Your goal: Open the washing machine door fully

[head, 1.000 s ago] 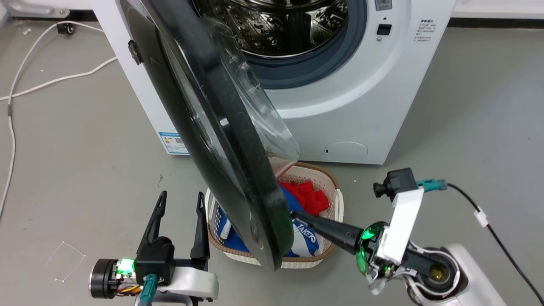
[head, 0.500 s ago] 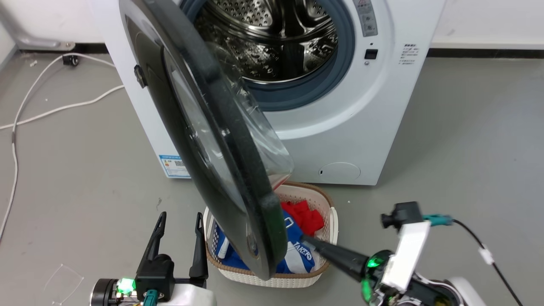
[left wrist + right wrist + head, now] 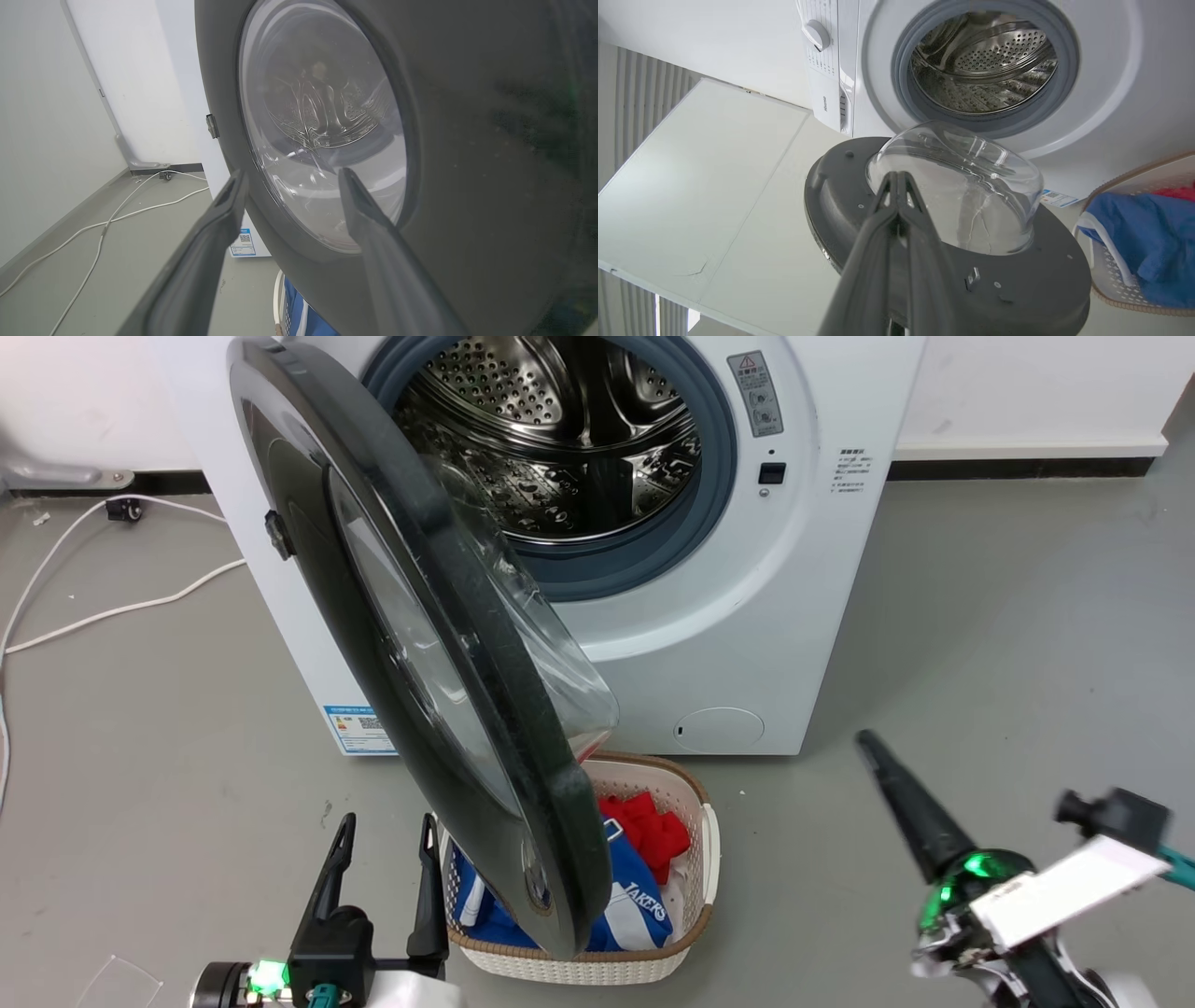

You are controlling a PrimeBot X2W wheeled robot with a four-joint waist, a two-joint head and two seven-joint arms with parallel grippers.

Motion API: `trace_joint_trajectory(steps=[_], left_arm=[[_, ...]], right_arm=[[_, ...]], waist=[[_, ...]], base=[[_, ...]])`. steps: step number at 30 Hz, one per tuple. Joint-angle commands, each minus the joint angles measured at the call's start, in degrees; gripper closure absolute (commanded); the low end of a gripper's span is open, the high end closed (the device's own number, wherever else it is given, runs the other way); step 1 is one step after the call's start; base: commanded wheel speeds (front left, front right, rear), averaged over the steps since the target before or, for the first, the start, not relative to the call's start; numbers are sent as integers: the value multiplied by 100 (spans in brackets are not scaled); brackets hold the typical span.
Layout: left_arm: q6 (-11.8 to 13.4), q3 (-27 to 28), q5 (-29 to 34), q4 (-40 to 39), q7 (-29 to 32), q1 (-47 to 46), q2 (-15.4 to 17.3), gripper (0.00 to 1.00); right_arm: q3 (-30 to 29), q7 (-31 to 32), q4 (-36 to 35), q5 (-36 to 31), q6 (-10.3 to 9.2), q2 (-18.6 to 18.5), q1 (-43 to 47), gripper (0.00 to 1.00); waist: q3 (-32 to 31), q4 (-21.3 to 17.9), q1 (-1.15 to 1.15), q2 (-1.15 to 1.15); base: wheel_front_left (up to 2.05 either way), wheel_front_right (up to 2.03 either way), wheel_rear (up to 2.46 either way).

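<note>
The white washing machine [image 3: 794,616] stands at the top of the head view with its steel drum [image 3: 560,439] exposed. The washing machine door [image 3: 537,747], a black disc with a clear glass bowl [image 3: 560,663], hangs partly swung out, edge-on to me. My left gripper [image 3: 388,821] is open at the lower left, just left of the door's lower edge; the left wrist view has its fingers [image 3: 215,219] close before the door's outer face [image 3: 467,140]. My right gripper [image 3: 868,739] is shut on nothing, well right of the door. The right wrist view faces the door's inner side [image 3: 1017,275].
A white basket [image 3: 700,840] with a brown rim, holding red and blue clothes, sits on the floor under the door's lower edge. White cables [image 3: 112,611] trail over the grey floor to the machine's left. Open floor lies right of the machine.
The right gripper has come off the door's lower inner edge and moved away to the right. The head camera has shifted, so the machine sits lower in view. The left gripper stays open.
</note>
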Motion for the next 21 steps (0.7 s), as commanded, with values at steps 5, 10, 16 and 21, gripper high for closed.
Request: trace_joint_trajectory(steps=[5, 10, 16, 21], left_arm=[[1, 9, 27, -31, -16, 84, 41, 0], [30, 43, 40, -37, -16, 101, 52, 0], [54, 37, 43, -42, -16, 93, 51, 0], [62, 16, 51, -28, -16, 65, 49, 0]], right_arm=[[-209, -1237, -217, -773, 17, -177, 222, 100], [51, -2706, 171, -2519, 16, -598, 250, 100], [-331, -2945, 186, -5055, 16, -486, 49, 100], [-749, -2948, -169, -6651, 9, -37, 335, 100]], waist=[[-24, -27, 0, 0], [-52, -54, 0, 0], [-62, -51, 0, 0], [-55, 5, 0, 0]], base=[[0, 0, 0], [0, 0, 0], [0, 0, 0], [0, 0, 0]])
